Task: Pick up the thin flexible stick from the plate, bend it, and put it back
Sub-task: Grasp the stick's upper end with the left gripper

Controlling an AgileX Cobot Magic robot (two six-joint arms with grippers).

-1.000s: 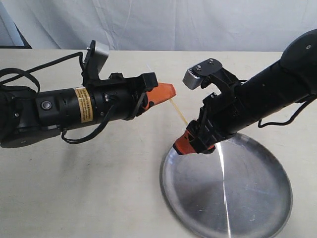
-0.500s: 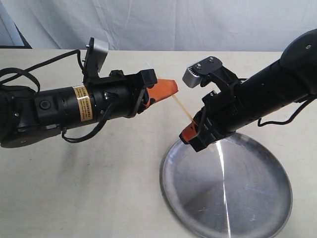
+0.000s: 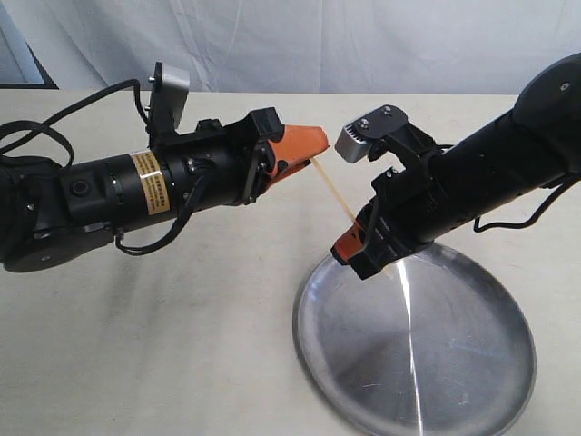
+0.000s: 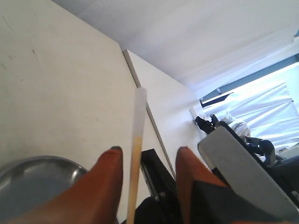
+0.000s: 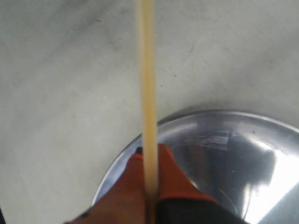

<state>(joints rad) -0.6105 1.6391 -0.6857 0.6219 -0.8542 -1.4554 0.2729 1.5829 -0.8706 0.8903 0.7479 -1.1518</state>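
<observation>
Beige table (image 3: 182, 345) with a white cloth (image 3: 363, 36) hung behind it, pretty plain setup. So the stick (image 3: 334, 191) is up in the air, off the plate (image 3: 472, 386), and it looks straight, running on a slant between the two arms.

The right gripper (image 3: 349, 247) is clamped tight on its lower end. In the right wrist view the two orange fingers (image 5: 175, 182) are squeezed together with the strand coming out of the seam between them. That gripper hangs just over the plate's left rim.

The left gripper (image 3: 307, 147) is a different story. In its wrist view the orange fingers (image 4: 105, 186) sit well apart. The stick passes up through the gap, close beside one finger, and its whitish tip pokes out past them. Honestly can't tell whether it touches that finger or just sits next to it.
</observation>
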